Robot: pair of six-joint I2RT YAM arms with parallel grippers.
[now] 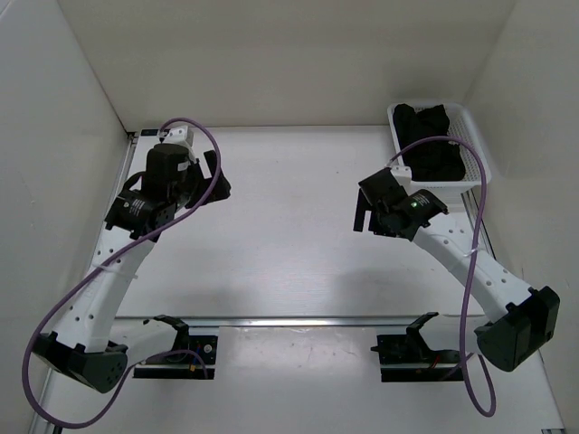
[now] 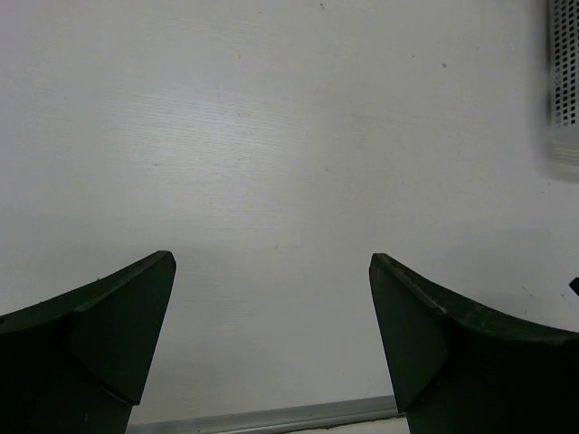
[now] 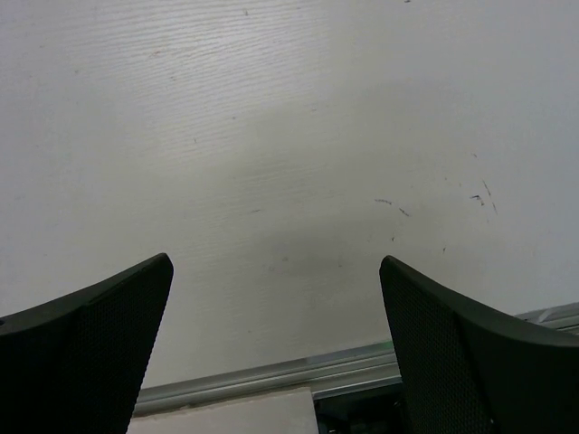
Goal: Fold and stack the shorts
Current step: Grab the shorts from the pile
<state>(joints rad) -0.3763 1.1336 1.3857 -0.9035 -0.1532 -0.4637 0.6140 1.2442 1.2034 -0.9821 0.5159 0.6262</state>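
The black shorts lie bunched in a white mesh basket at the table's far right corner. My left gripper hangs over the left part of the table, far from the basket. It is open, with only bare white tabletop between its fingers. My right gripper hovers just in front and to the left of the basket. It is open too, and nothing sits between its dark fingers. A blurred edge of the basket shows at the right of the left wrist view.
White walls close in the table on the left, back and right. A metal rail runs across the near edge, also seen as the rail in the right wrist view. Purple cables loop from both arms.
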